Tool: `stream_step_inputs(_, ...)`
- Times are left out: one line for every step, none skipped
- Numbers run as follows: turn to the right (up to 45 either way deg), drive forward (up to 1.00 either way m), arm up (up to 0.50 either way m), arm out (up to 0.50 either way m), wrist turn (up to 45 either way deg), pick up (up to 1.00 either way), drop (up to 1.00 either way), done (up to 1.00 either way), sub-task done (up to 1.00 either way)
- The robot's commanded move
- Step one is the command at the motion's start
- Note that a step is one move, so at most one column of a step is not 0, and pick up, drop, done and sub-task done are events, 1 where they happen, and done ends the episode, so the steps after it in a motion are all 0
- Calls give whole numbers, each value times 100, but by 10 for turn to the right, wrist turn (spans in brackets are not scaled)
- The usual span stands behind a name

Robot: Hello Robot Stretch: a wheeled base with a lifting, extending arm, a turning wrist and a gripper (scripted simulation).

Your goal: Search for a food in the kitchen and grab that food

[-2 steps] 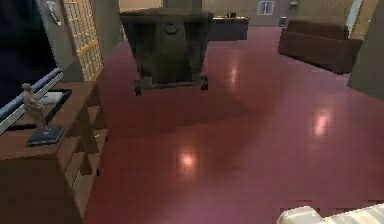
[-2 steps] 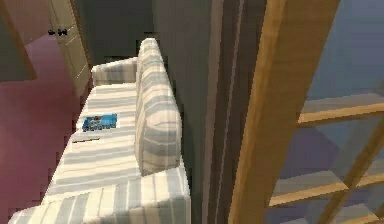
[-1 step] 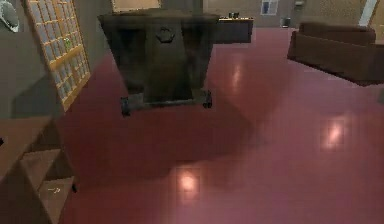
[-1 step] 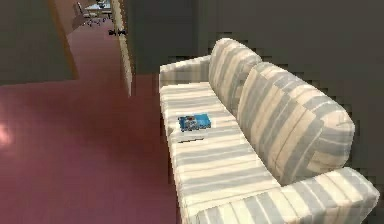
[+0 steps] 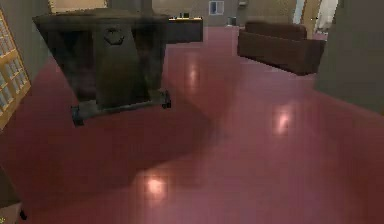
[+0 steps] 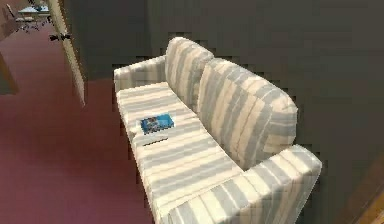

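Cream-and-grey striped cloth covers the sofa (image 6: 215, 125) on my arm side view. Where the food is, I cannot tell from what I have here. The gripper's state I cannot tell either.

On the sofa's seat cushion nearer the view's left lies a small flat blue-topped thing (image 6: 156, 124), close to the seam between the two cushions. It is too small for me to say what it is. Behind the sofa's backrest stands a dark grey wall (image 6: 290, 40). Beyond the sofa's far armrest, a pale wooden panel (image 6: 72, 50) stands upright. Past that panel, well apart from the sofa, I make out a cluttered table (image 6: 25, 12). In front of the sofa runs the red-brown floor (image 6: 50, 150).

On my forward view the same glossy floor spreads out. A dark piece of furniture on small wheels (image 5: 110, 55) stands at the upper left. A dark brown couch (image 5: 280, 45) sits at the upper right.
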Motion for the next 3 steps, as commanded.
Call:
stream_step_inputs(0,100,0,0,0,0,0,0,0)
stream_step_inputs(0,100,0,0,0,0,0,0,0)
stream_step_inputs(30,0,0,0,0,0,0,0,0)
